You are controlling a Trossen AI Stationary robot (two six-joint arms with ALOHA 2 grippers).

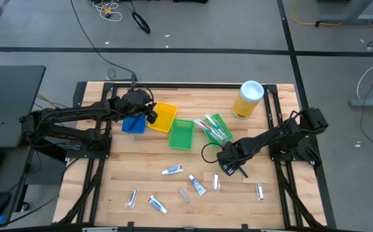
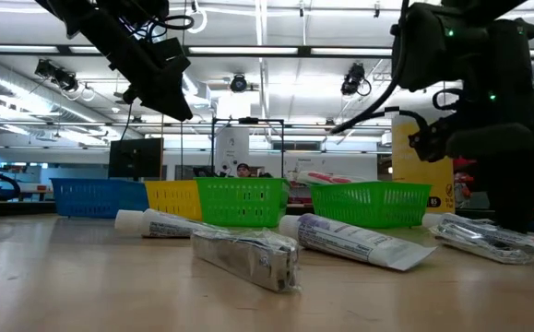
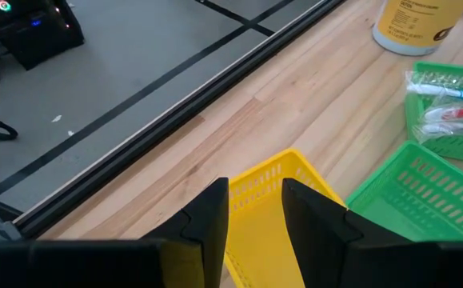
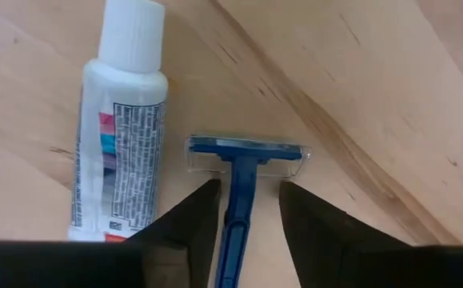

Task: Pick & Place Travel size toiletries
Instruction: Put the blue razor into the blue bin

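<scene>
On the wooden desk [image 1: 122, 183] most toiletries lie unsorted; toothbrushes [image 1: 213, 129] are binned. The right gripper [image 4: 243, 210] straddles a razor [image 4: 239, 172], fingers narrowly parted; the left gripper [image 3: 255, 210] hovers, empty, fingers narrowly apart.

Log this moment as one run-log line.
left gripper: open, above yellow bin, empty | right gripper: down at the table, fingers astride blue razor handle, grip unclear | toothpaste tube: beside razor

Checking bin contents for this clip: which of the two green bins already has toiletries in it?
The green bin nearer the yellow canister holds several toothbrushes. The other green bin, next to the yellow bin, looks empty.
</scene>
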